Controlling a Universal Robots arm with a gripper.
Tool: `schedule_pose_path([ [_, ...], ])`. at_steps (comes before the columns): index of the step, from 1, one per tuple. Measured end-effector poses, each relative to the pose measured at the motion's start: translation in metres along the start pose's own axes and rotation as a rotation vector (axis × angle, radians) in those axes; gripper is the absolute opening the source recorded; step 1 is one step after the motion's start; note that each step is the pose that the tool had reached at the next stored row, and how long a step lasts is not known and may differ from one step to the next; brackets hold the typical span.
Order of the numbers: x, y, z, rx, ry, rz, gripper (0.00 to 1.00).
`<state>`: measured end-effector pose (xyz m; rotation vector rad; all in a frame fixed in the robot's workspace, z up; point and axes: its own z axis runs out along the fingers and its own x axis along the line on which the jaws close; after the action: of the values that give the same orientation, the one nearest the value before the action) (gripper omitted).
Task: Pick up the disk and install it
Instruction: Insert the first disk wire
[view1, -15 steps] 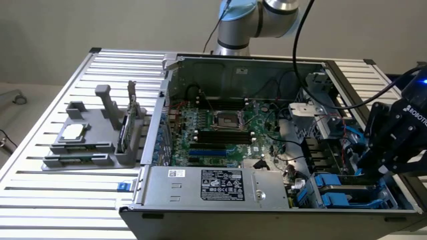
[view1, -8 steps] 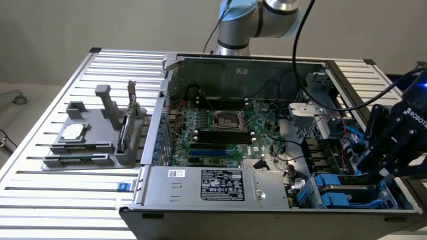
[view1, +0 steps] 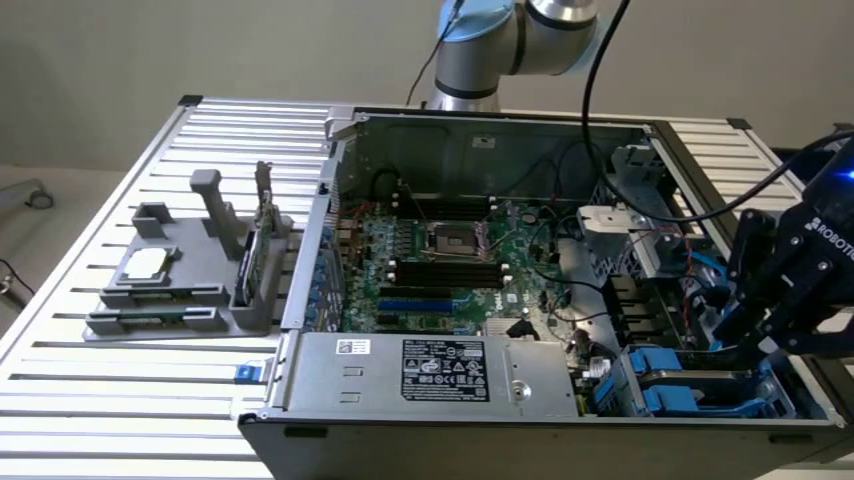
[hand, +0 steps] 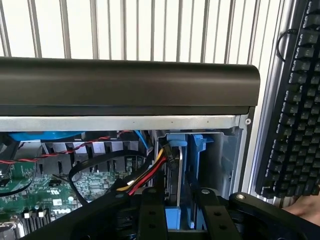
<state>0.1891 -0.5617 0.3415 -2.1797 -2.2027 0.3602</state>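
- Your claw (view1: 737, 335) sits at the case's (view1: 441, 432) four o'clock corner in the exterior view, over the bay (view1: 707, 385).
- It's partly open around the disk (hand: 176, 170), a finger on each side.
- The disk stands on edge inside that bay.

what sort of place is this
Probably a robotics lab bench for PC assembly: an open computer case sits on a slatted metal table, with a robot arm and a keyboard nearby.

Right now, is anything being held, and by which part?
Apparently nothing yet: the disk is standing edge-on in the blue drive bay, between the partly open fingers.
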Motion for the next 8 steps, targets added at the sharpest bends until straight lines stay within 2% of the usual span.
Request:
schedule_pose_path([
  [8, 0.0001, 0.0011, 0.0004, -0.0102, 0.0211, -0.064, 0.31],
])
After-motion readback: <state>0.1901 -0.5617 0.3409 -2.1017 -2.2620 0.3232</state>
